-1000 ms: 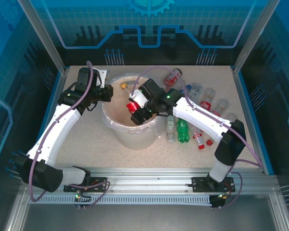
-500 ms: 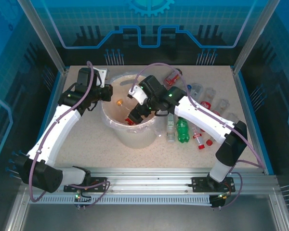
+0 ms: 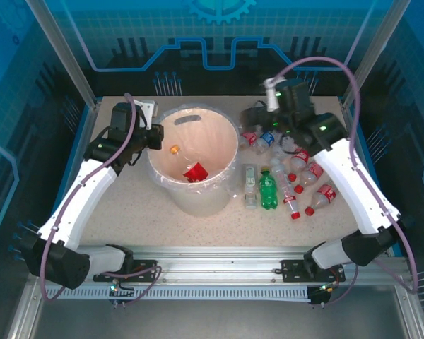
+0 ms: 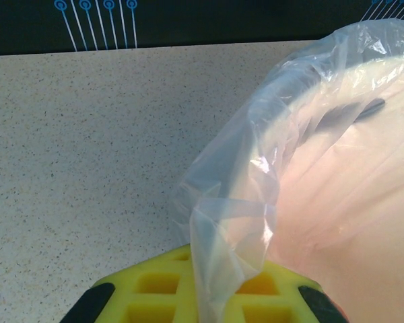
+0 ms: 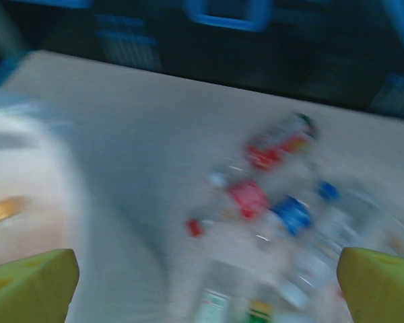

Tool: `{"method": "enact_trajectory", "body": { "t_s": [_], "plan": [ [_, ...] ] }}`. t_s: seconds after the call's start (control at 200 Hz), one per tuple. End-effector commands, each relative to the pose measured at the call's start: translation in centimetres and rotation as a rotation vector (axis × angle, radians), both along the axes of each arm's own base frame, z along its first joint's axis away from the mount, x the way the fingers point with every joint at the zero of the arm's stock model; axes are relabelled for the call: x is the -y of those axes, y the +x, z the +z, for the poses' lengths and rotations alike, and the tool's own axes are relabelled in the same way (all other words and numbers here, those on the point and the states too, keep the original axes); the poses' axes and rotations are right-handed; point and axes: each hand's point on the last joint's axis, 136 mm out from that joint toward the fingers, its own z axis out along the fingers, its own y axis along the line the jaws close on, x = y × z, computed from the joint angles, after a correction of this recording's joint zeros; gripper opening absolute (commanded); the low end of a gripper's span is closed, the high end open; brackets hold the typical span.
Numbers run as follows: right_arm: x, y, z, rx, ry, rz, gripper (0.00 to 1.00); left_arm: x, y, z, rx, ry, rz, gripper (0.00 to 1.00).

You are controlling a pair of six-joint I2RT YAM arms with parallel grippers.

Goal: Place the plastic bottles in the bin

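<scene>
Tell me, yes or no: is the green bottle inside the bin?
No: the green bottle lies on the table just right of the bin, outside its rim.

A speckled beige counter [image 3: 134, 212] sits inside a booth. Blue translucent panels [image 3: 14, 141] close the sides. The back panel [image 3: 219, 42] carries lighter blue circuit lines and a gear emblem [image 3: 221, 8]. Slanted aluminium posts [image 3: 62, 49] frame the corners, and a metal rail [image 3: 219, 258] runs along the near edge. The light is even.
</scene>
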Motion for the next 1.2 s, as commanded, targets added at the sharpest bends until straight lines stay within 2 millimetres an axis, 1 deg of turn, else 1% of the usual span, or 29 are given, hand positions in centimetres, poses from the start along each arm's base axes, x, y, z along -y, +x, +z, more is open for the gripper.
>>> {"method": "enact_trajectory", "body": {
  "t_s": [0.0, 0.065, 0.11, 0.22, 0.3, 0.36, 0.495, 0.535, 0.55, 0.57, 0.615, 0.695, 0.795, 0.911, 0.951, 0.991, 1.071, 1.196],
  "plan": [
    [9.7, -3.0, -6.6, -0.239, -0.057, -0.343, 0.98, -0.1, 0.2, -1.8, -0.039, -0.021, 0.028, 0.0],
    [14.1, -4.3, -9.8, -0.302, -0.021, -0.472, 0.96, -0.3, 0.0, -1.5, -0.032, -0.015, 0.036, 0.0],
    [16.2, -5.2, -12.1, -0.34, 0.027, -0.543, 0.95, -0.5, -0.1, -1.4, -0.026, -0.011, 0.041, 0.0],
    [19.8, -7.0, -17.4, -0.404, 0.106, -0.678, 0.92, -0.6, -0.2, -1.3, -0.026, -0.003, 0.048, 0.0],
    [21.4, -8.0, -20.7, -0.454, 0.117, -0.756, 0.91, -0.6, -0.1, -1.5, -0.035, -0.001, 0.045, 0.0],
    [22.1, -8.7, -22.9, -0.5, 0.13, -0.792, 0.92, -0.7, -0.2, -1.6, -0.041, 0.001, 0.046, 0.0],
    [23.3, -9.4, -26.7, -0.557, 0.13, -0.846, 0.93, -0.6, -0.3, -1.5, -0.037, -0.013, 0.046, 0.0],
    [23.5, -9.1, -27.2, -0.556, 0.147, -0.851, 0.93, -0.5, -0.3, -1.4, -0.034, -0.013, 0.044, 0.0],
    [23.4, -9.6, -28.1, -0.575, 0.151, -0.854, 0.93, -0.6, -0.3, -1.3, -0.034, -0.013, 0.045, 0.0],
    [23.5, -9.6, -28.7, -0.581, 0.16, -0.858, 0.93, -0.6, -0.3, -1.4, -0.034, -0.01, 0.046, 0.0],
    [23.5, -9.6, -29.5, -0.591, 0.187, -0.861, 0.92, -0.7, -0.3, -1.5, -0.033, -0.005, 0.05, 0.0],
    [23.7, -9.0, -30.4, -0.595, 0.225, -0.856, 0.92, -0.7, -0.3, -1.5, -0.033, -0.004, 0.051, 0.0],
    [23.5, -8.3, -31.2, -0.606, 0.244, -0.841, 0.92, -0.6, -0.1, -1.7, -0.038, -0.007, 0.048, 0.0],
    [24.0, -7.8, -32.6, -0.619, 0.25, -0.844, 0.91, -0.6, -0.1, -1.8, -0.043, -0.009, 0.047, 0.0],
    [24.2, -7.8, -32.9, -0.621, 0.246, -0.846, 0.88, -0.5, -0.2, -1.8, -0.043, -0.011, 0.045, 0.0],
    [24.4, -7.7, -33.0, -0.615, 0.233, -0.846, 0.84, -0.5, -0.2, -1.7, -0.042, -0.014, 0.044, 0.0],
    [24.9, -7.6, -32.7, -0.597, 0.207, -0.846, 0.84, -0.5, -0.3, -1.4, -0.033, -0.019, 0.046, 0.0],
    [24.9, -7.6, -32.2, -0.585, 0.2, -0.827, 0.76, -0.5, -0.3, -1.3, -0.031, -0.02, 0.047, 0.0]
  ]
}}
